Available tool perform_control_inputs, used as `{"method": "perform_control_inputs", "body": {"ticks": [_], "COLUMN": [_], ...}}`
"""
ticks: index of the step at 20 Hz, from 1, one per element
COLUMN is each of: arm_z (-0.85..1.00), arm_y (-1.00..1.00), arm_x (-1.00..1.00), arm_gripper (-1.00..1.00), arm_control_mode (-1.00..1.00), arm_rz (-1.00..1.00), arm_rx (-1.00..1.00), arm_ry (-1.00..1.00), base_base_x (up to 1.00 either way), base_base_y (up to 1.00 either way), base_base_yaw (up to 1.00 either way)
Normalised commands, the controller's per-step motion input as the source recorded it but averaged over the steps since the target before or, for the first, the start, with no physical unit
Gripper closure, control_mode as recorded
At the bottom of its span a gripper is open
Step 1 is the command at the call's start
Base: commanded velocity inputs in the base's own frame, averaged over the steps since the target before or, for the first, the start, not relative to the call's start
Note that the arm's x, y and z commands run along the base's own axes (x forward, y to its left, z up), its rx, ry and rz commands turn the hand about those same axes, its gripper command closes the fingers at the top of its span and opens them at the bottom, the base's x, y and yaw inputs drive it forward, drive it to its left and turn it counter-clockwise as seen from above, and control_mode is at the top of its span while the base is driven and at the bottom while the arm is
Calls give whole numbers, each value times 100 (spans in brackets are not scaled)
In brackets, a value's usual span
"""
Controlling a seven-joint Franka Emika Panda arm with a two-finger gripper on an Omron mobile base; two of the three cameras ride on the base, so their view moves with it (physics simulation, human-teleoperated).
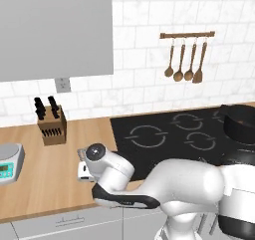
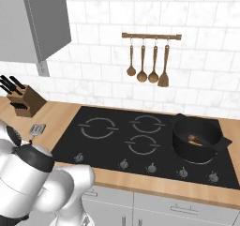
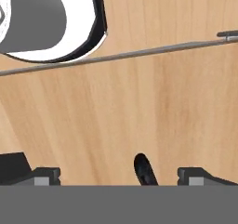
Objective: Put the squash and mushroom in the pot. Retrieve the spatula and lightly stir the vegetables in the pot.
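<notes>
Spatula (image 2: 37, 128) lies flat on the wooden counter (image 1: 45, 179), just left of the black cooktop (image 2: 140, 140) and in front of the knife block (image 1: 52, 127); in the right base view its slotted silver head shows clearly, while the arm hides most of it in the left base view. In the hand view a dark rounded tip (image 3: 145, 169) sits low between the two fingertips, which is probably the end of the spatula's slim black handle, though the angle is too tight to be sure. The gripper (image 3: 119, 175) hangs just above the counter with its jaws spread wide and nothing held between them. I judge the spatula light and stiff, with a thin, smooth handle that could slip or roll under the pads; the best hold looks to be across the handle near its middle, squarely, so the metal head does not tip down when lifted. Lying so flat, it leaves little room under it, so the fingertips need to come down almost to the wood on either side. Farther right, the black pot (image 2: 197, 138) stands on the right burner of the cooktop, well apart from the spatula, with something brownish inside. Wooden spoons (image 2: 147, 61) hang from a rail on the tiled wall behind, and a small kitchen scale (image 1: 10, 164) sits at the far left of the counter.
</notes>
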Motion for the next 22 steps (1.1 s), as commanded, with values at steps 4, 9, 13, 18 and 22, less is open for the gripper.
{"method": "perform_control_inputs", "body": {"ticks": [4,9,13,18,22], "arm_z": [-18,-18,-22,-28,-26], "arm_y": [16,42,35,11,0], "arm_x": [26,25,19,7,0], "arm_gripper": [-100,-100,-100,-100,100], "arm_control_mode": [-100,-100,-100,-100,-100], "arm_rz": [2,3,2,0,0], "arm_rx": [-2,-5,-6,-4,0], "arm_ry": [0,4,5,4,1], "base_base_x": [0,0,0,0,0], "base_base_y": [0,0,0,0,0], "base_base_yaw": [0,0,0,0,0]}}
